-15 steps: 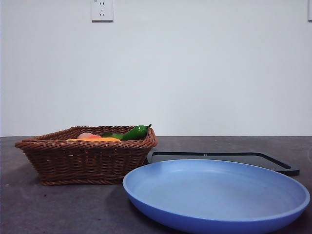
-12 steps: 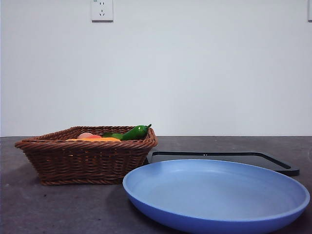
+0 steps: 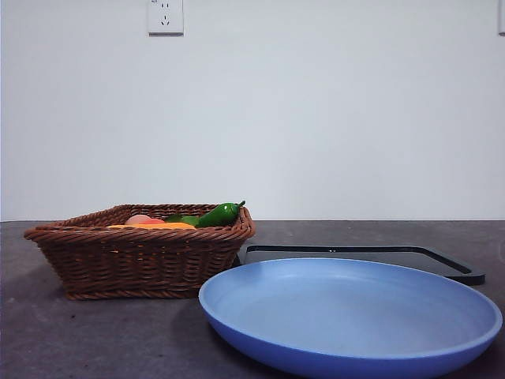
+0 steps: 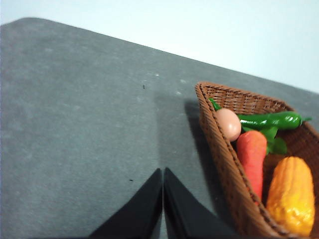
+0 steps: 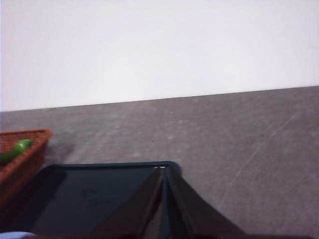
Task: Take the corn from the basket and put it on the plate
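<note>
Both pairs of jaws read closed on my feeds: left gripper (image 4: 162, 174) over bare table (image 4: 75, 124) beside the basket (image 4: 219, 134), right gripper (image 5: 163, 172) above the black tray (image 5: 89, 194). I see the corn (image 4: 291, 194) lying in the basket, the plate (image 3: 351, 320) just beside the basket.

my left gripper (image 4: 163, 199): 2 plain black jaws, smooth, tapering to thin tips | my right gripper (image 5: 163, 199): 2 matching black jaws, matte, wedge-shaped

A grey table (image 3: 95, 347) bears basket (image 3: 142, 260), plate (image 3: 351, 320), black tray (image 3: 442, 264).
</note>
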You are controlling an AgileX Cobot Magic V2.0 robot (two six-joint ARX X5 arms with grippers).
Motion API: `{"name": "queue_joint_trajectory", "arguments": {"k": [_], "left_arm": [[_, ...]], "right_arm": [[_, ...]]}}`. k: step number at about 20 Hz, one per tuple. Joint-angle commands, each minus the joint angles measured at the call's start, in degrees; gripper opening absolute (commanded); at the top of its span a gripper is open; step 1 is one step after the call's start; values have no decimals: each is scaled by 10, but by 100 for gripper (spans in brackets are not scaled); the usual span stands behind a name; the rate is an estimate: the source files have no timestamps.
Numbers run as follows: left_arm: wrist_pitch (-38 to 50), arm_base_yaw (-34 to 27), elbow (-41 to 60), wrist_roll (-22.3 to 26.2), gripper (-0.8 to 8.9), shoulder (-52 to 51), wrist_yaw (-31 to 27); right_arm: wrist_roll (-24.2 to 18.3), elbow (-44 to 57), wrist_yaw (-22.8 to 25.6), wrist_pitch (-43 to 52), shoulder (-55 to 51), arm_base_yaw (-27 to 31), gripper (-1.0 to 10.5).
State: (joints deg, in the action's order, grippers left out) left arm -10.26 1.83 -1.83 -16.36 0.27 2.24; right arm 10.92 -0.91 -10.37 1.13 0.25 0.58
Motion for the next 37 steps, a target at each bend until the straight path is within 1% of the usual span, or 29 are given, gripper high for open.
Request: {"name": "queue_joint_trajectory", "arguments": {"k": [1,5,10,14,17,19,22,26,29,33,35,37], "left_arm": [[-4,-1,-10,-44,7,0,2],[-20,-1,-47,-53,7,1,20],[-68,-1,-101,-60,7,21,37],[-94,-1,-144,-60,7,57,78],[-115,-1,-180,-55,7,93,107],[-130,-1,-203,-44,7,118,122],[-165,-1,-244,-13,7,163,157],[-223,-1,-299,42,7,224,210],[-251,-1,-329,72,7,258,246],[-289,1,-360,100,7,297,272],[-311,1,-369,117,7,317,290],[-320,1,-371,122,7,328,298]], "right_arm": [[57,-3,-1,2,0,0,3],[82,-29,-1,-31,0,0,3],[82,-82,-1,-90,11,0,3],[79,-131,-4,-135,45,0,3],[73,-172,-27,-169,80,-1,3],[58,-197,-49,-191,105,-1,3],[34,-244,-83,-236,152,-1,3],[-3,-308,-123,-304,219,-1,3],[-31,-346,-149,-353,262,-4,3],[-68,-390,-169,-428,317,-19,3],[-91,-412,-168,-475,349,-34,3],[-98,-418,-168,-490,371,-49,3]]}}
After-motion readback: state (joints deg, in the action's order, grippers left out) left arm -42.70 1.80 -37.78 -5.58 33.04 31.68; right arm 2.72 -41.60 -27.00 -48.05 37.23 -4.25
